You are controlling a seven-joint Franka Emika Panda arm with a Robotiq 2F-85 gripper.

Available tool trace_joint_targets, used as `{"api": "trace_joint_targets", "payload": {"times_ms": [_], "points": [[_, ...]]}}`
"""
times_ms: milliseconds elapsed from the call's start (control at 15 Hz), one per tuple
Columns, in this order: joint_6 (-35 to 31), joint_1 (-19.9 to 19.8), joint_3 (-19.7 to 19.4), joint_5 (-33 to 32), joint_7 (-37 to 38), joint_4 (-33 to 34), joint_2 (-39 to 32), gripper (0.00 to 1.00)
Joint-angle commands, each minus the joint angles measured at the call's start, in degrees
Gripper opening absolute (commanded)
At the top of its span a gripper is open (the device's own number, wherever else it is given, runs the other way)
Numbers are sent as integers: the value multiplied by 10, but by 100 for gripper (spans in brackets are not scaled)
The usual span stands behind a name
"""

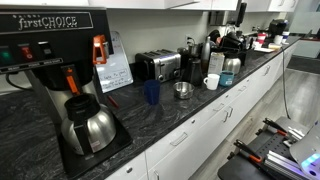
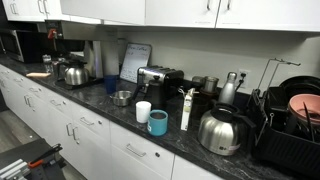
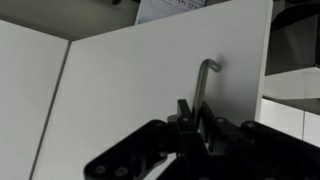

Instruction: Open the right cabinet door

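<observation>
In the wrist view my gripper is shut on a thin metal bar handle of a white cabinet door. The handle runs up from between the fingers and bends toward the door at its top. The door's edge stands off from the dark space behind it, so the door looks partly swung out. A second white door panel adjoins it on the left. Neither the arm nor the gripper shows in either exterior view, so I cannot tell from them which cabinet this is.
A dark stone counter carries a coffee maker, a toaster, a blue cup, kettles and a dish rack. White lower cabinets and upper cabinets line the wall.
</observation>
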State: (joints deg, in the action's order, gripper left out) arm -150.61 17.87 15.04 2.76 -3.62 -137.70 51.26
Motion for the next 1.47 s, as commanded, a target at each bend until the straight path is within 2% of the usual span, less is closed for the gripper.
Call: {"api": "trace_joint_targets", "payload": {"times_ms": [0,533,1267,1333,1400], "points": [[11,-42,-22,-60,-38,4,-1,3],[94,-55,-54,-79,-39,4,42,3],[109,-63,-48,-77,-24,12,53,3],[111,-64,-48,-76,-21,13,56,9],[112,-68,-45,-75,-15,13,57,38]]}}
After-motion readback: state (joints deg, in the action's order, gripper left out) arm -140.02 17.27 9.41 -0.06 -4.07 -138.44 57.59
